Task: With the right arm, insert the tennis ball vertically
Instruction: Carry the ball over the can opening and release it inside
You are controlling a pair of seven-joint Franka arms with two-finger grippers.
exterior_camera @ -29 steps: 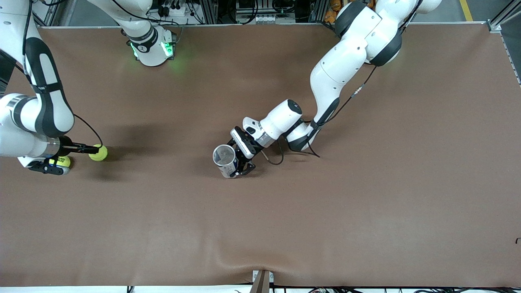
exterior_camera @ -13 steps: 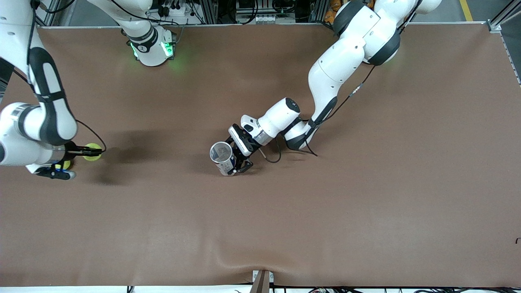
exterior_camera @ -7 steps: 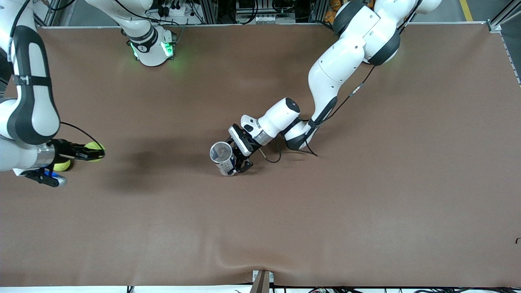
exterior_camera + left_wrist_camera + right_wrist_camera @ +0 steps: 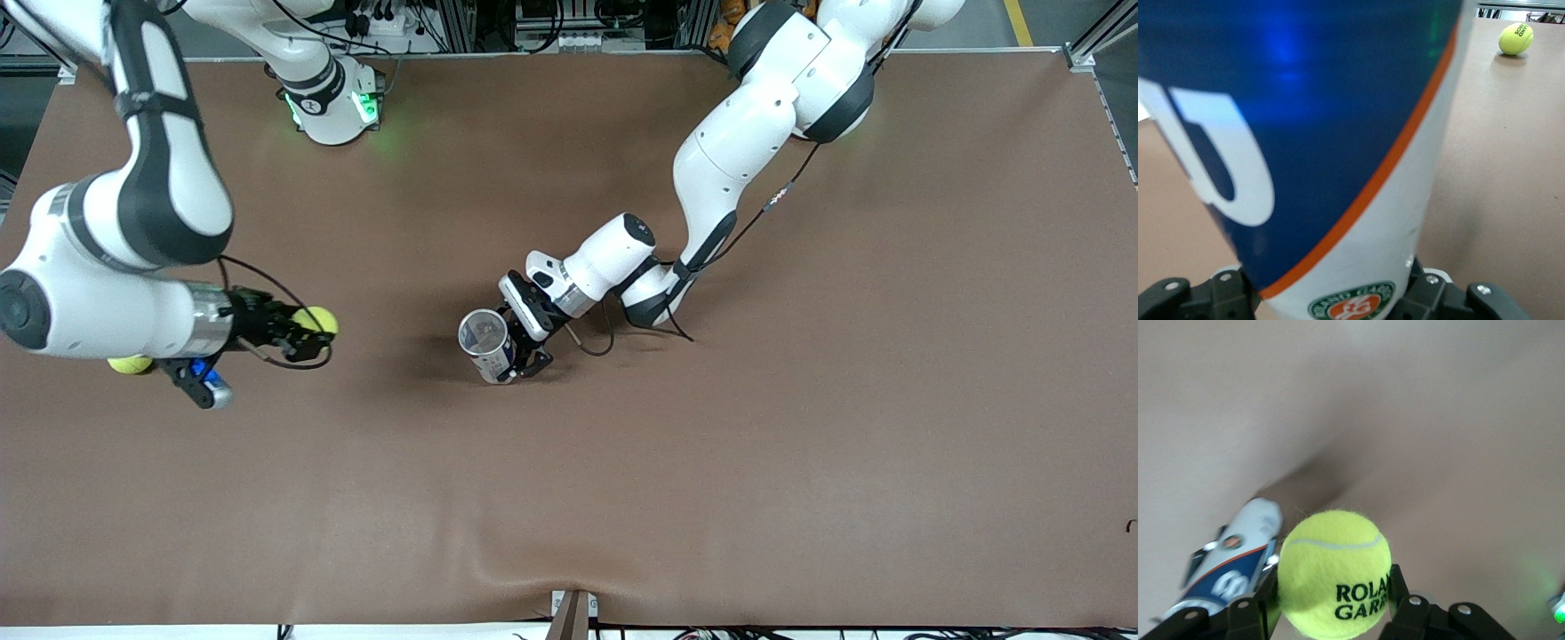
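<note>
A yellow-green tennis ball [image 4: 319,319] [image 4: 1335,570] is up in the air, and my right gripper [image 4: 309,332] [image 4: 1331,603] is shut on it, over the table between the right arm's end and the middle. A blue, white and orange ball can [image 4: 487,345] [image 4: 1338,133] [image 4: 1231,570] stands near the table's middle, its open mouth [image 4: 480,330] facing up. My left gripper [image 4: 523,348] [image 4: 1338,303] is shut on its lower part. The can fills most of the left wrist view.
A second tennis ball [image 4: 131,364] [image 4: 1515,39] lies on the brown table [image 4: 711,462] toward the right arm's end, under the right forearm. The right arm's base [image 4: 331,107] stands at the table's edge farthest from the front camera.
The right arm has carried its tennis ball away from the table's end toward the can. The second ball stays on the table. The left arm and can have barely moved.
</note>
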